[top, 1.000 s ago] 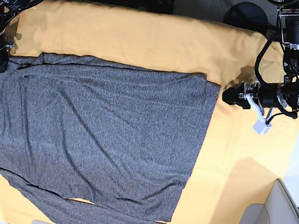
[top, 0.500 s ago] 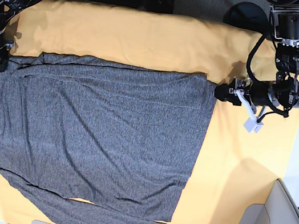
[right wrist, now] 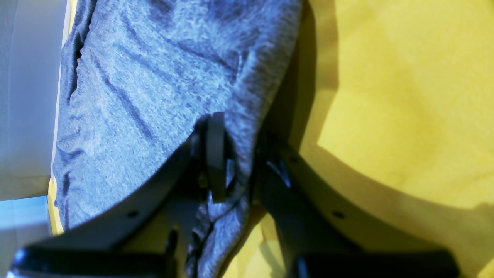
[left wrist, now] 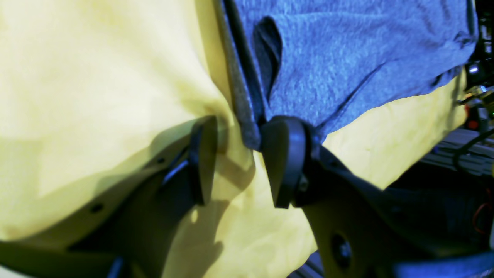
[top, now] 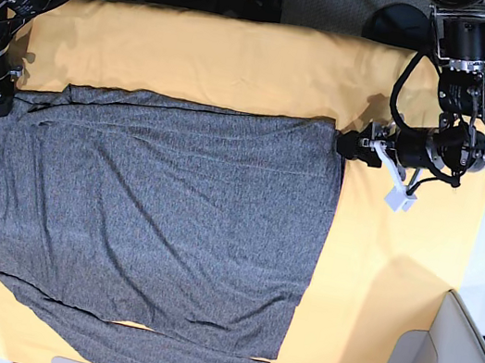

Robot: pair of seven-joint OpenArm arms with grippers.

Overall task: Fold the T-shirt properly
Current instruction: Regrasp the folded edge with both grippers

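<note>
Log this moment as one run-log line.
task: fold T-shirt | left gripper: open, straddling shirt corner | right gripper: shut on T-shirt edge | shirt: flat on yellow cloth

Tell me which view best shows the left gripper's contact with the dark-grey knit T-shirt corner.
The left wrist view: the left gripper is open, one finger touching the dark-grey knit T-shirt at its corner. The base view shows that gripper small at the hem; the right wrist view shows only the other gripper.

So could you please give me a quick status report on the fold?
Left tool open at T-shirt corner. Right tool shut on opposite corner. Shirt flat on yellow cloth. Nothing in the way.
</note>
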